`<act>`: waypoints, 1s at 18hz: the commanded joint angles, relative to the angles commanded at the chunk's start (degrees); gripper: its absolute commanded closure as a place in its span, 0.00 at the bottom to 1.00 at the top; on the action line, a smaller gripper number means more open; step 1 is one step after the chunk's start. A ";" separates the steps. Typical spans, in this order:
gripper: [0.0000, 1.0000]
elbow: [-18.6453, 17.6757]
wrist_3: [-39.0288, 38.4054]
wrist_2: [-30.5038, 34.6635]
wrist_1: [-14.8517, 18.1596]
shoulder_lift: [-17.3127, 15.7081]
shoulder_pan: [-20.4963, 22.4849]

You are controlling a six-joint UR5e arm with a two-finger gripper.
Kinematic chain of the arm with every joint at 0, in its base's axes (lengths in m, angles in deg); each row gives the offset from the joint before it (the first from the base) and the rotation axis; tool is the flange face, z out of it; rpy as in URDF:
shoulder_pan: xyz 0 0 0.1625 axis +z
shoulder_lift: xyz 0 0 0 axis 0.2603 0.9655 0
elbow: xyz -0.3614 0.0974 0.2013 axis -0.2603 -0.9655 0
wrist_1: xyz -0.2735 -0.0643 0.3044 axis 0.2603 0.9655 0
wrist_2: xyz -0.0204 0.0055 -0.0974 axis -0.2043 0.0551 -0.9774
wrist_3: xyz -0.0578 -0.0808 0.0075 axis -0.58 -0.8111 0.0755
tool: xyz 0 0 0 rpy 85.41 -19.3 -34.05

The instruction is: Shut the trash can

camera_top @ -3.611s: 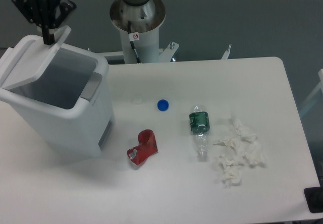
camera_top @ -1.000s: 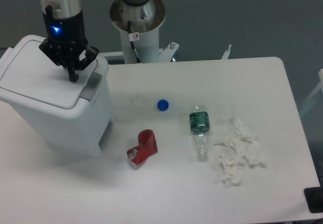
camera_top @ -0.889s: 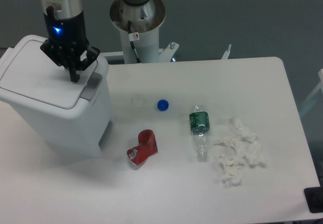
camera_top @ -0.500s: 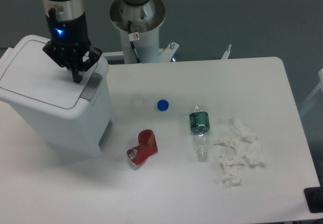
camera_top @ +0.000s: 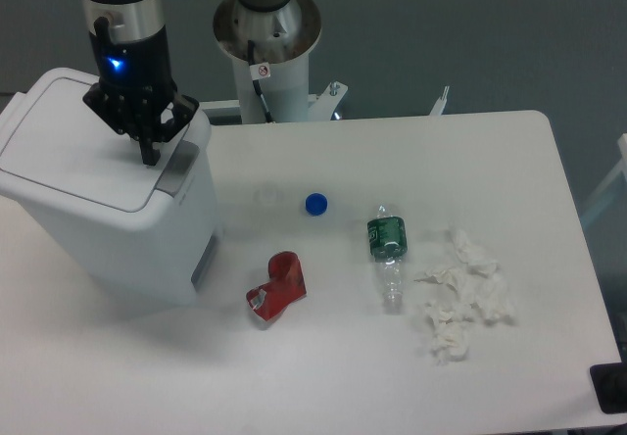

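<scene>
The trash can (camera_top: pixel 108 219) is a large white bin at the left of the table. Its flat white lid (camera_top: pixel 73 146) lies down on the rim, and a grey latch (camera_top: pixel 177 169) shows at its right edge. My gripper (camera_top: pixel 149 152) points down over the lid's right part, near the latch. Its black fingers (camera_top: pixel 148 148) are pressed together with nothing between them, and the tip is at or just above the lid surface.
On the white table (camera_top: pixel 392 376) lie a blue bottle cap (camera_top: pixel 315 203), a clear plastic bottle with a green label (camera_top: pixel 388 250), a crushed red cup (camera_top: pixel 278 286) and crumpled white tissues (camera_top: pixel 462 298). The robot's base column (camera_top: pixel 266 53) stands behind the bin.
The lid, propped open 3.6 s ago, now lies shut. Over the last second the gripper has shifted slightly right and a little down along the lid.
</scene>
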 joint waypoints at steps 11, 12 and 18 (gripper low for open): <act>0.72 2.81 0.18 -0.53 -1.49 -0.70 1.75; 0.62 2.81 0.18 -0.53 -2.19 -0.70 2.80; 0.00 2.37 3.32 1.41 -10.10 2.90 13.07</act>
